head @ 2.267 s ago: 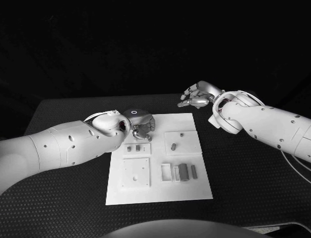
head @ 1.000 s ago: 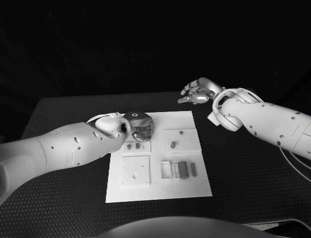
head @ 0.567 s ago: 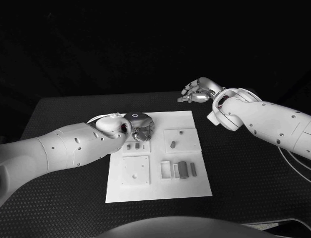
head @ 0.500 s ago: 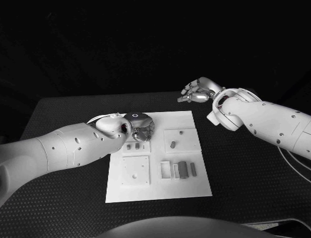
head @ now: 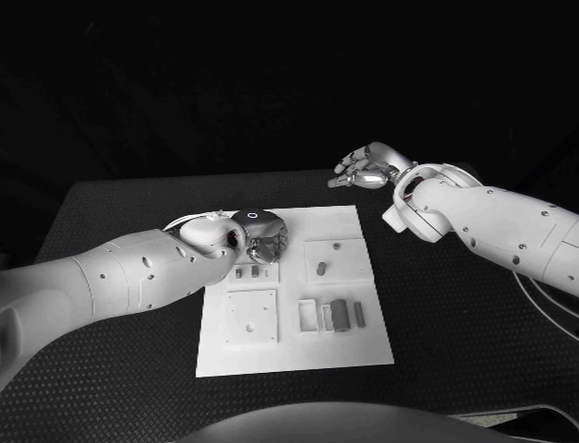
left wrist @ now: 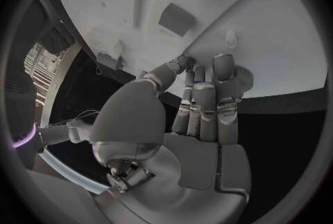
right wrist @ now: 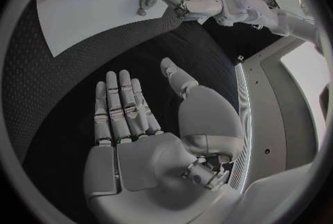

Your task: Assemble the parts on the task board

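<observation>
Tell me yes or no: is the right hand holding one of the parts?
No. In the right wrist view the right hand is spread flat with nothing in it, above the black table, away from the task board.

White task board (head: 295, 355) lies flat mid-table; small grey parts (head: 341, 317) rest in its recesses.

The left hand (head: 261, 233) and its arm crowd the far left corner of the task board (head: 295, 360), covering the approach there. The right hand (head: 365, 170) hangs beyond the board's far right corner, off it. Small parts (head: 341, 318) stand right of the board's middle; its near strip lies bare.
</observation>
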{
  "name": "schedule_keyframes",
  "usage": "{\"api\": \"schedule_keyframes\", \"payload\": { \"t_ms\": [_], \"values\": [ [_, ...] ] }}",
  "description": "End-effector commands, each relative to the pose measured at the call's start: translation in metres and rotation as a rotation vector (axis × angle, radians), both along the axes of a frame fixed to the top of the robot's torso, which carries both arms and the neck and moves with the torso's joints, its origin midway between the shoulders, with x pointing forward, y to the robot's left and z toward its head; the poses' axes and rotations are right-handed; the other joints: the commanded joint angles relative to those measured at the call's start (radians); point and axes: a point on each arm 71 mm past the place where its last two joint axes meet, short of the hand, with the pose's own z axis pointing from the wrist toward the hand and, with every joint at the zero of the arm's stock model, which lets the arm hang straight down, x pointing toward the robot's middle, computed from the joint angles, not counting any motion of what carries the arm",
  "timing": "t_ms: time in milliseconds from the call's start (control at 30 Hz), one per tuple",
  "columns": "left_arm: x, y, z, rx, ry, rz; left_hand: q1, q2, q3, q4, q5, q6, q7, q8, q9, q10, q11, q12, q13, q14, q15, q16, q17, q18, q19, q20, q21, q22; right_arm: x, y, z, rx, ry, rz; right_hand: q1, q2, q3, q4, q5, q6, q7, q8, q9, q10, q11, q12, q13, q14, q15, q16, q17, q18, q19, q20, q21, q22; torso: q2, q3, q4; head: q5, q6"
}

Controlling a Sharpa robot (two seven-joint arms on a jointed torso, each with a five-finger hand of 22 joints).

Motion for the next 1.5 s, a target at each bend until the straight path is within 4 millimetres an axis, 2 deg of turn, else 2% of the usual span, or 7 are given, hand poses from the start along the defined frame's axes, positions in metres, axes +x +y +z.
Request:
{"api": "schedule_keyframes", "payload": {
  "t_ms": [33, 533, 667, 900, 1200, 1500],
  "values": [
    [-0.0027, -0.0021, -0.0042, 0.003, 0.009, -0.013, -0.002, 0.009, 0.008, -0.002, 0.001, 0.011, 0.0, 0.007, -0.001, 0.011, 0.003, -0.003, -0.001, 0.002, -0.005, 0.004, -0.002, 0.079, -0.007, 0.001, 0.006, 0.026, -0.0006, 0.0019, 0.0002, 0.015, 0.004, 0.018, 0.003, 0.01, -0.008, 0.001, 0.002, -0.007, 0.021, -0.004, -0.002, 0.009, -0.002, -0.007, -0.006, 0.008, 0.003, -0.008, -0.002, -0.009, -0.006, 0.0, -0.007, 0.002, 0.001, -0.0002, -0.0006, -0.002, -0.001],
    [-0.0028, -0.001, -0.0065, 0.017, 0.016, -0.011, 0.013, 0.02, 0.023, -0.007, 0.002, 0.034, 0.0, 0.016, 0.0, 0.044, 0.001, 0.003, 0.002, 0.002, -0.008, 0.007, -0.004, 0.078, -0.013, -0.002, 0.017, 0.026, 0.0001, 0.0039, -0.0005, 0.018, 0.009, 0.021, 0.002, 0.011, -0.011, 0.003, 0.002, -0.007, 0.021, -0.002, -0.005, 0.019, -0.002, -0.019, -0.018, 0.014, 0.003, -0.015, -0.002, -0.008, -0.004, 0.001, -0.011, 0.004, 0.0, 0.0007, 0.0007, -0.003, -0.003],
    [-0.0025, 0.0007, -0.0071, 0.028, 0.017, -0.009, 0.037, 0.009, 0.031, -0.01, -0.001, 0.036, -0.005, 0.016, -0.002, 0.047, -0.001, -0.002, 0.002, 0.002, -0.009, 0.008, -0.005, 0.077, -0.018, -0.003, 0.023, 0.026, 0.0006, 0.0048, -0.0009, 0.019, 0.01, 0.021, 0.0, 0.011, -0.012, 0.004, 0.002, -0.008, 0.021, -0.002, -0.006, 0.021, -0.002, -0.021, -0.02, 0.016, 0.003, -0.017, -0.002, -0.008, -0.003, 0.001, -0.011, 0.005, 0.0, 0.0008, 0.0013, -0.003, -0.004],
    [-0.0009, 0.0045, -0.0072, 0.034, 0.008, -0.001, 0.047, 0.007, 0.034, -0.01, -0.002, 0.037, -0.006, 0.015, -0.003, 0.047, -0.001, -0.005, 0.001, 0.002, -0.009, 0.009, -0.006, 0.076, -0.02, -0.004, 0.027, 0.026, 0.0007, 0.0051, -0.0009, 0.02, 0.009, 0.022, -0.003, 0.012, -0.013, 0.005, 0.002, -0.008, 0.021, -0.002, -0.007, 0.023, -0.002, -0.025, -0.024, 0.017, 0.003, -0.019, -0.002, -0.008, -0.002, 0.001, -0.013, 0.006, -0.001, 0.0, 0.0022, -0.002, -0.006],
    [-0.0009, 0.0041, -0.007, 0.032, 0.006, -0.004, 0.05, 0.007, 0.035, -0.009, -0.003, 0.036, -0.006, 0.015, -0.004, 0.047, -0.001, -0.006, 0.001, 0.002, -0.009, 0.009, -0.006, 0.075, -0.021, -0.004, 0.029, 0.026, 0.0008, 0.0054, -0.001, 0.02, 0.011, 0.022, -0.002, 0.011, -0.013, 0.004, 0.002, -0.008, 0.021, -0.001, -0.009, 0.026, -0.002, -0.028, -0.028, 0.018, 0.003, -0.022, -0.002, -0.007, -0.002, 0.001, -0.014, 0.007, -0.001, -0.0009, 0.0011, -0.002, -0.006],
    [0.0013, 0.0052, -0.0082, 0.049, -0.012, -0.005, 0.047, -0.005, 0.029, -0.009, -0.006, 0.031, -0.002, 0.011, -0.006, 0.044, 0.001, -0.012, -0.001, 0.002, -0.007, 0.01, -0.007, 0.074, -0.023, -0.003, 0.034, 0.026, 0.0005, 0.0052, -0.0008, 0.02, 0.01, 0.022, -0.003, 0.01, -0.014, 0.003, 0.002, -0.009, 0.021, -0.001, -0.009, 0.027, -0.002, -0.031, -0.03, 0.019, 0.003, -0.024, -0.003, -0.007, -0.002, 0.001, -0.015, 0.007, 0.0, -0.0011, 0.0017, -0.003, -0.007]
  ]
}}
